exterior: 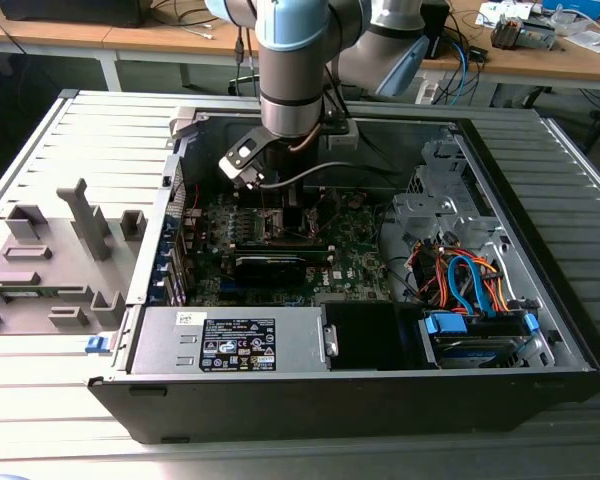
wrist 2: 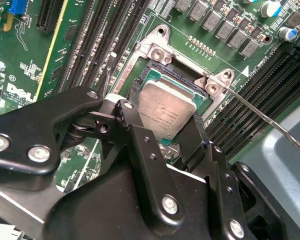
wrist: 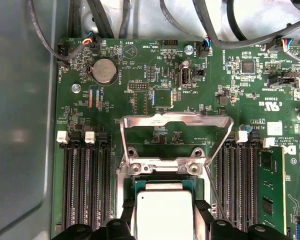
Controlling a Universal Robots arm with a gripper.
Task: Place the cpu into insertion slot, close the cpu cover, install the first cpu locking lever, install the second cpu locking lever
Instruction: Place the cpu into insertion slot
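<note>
Exterior view: arm reaches down into the open computer case [exterior: 540, 330]. The gripper [exterior: 277, 200] is just above the insertion slot [exterior: 285, 225], mid green motherboard [exterior: 355, 255].

Second wrist view: matte black fingers [wrist 2: 196, 134] pinch the cpu [wrist 2: 167, 105] by two opposite edges, directly over the slot. Chip looks a bit tilted vs. the slot's rim; can't tell if it's seated. A locking lever [wrist 2: 262, 116] is swung out away from the slot.

First wrist view: cpu cover [wrist: 176, 119] is flipped open, standing raised and tilted back at the slot's hinge edge, so access is free.

Step in hand, my read: seating the chip. Do it well by keeping it level, corners square w/ the rim, straight down, no sideways slide or push on the fine pins.

Materials:
- cpu: flat, square, dull silver lid w/ rounded corners on a green base.
- Cover: thin bright stamped steel, open centre.
- Lever: bare springy wire rod.
</note>
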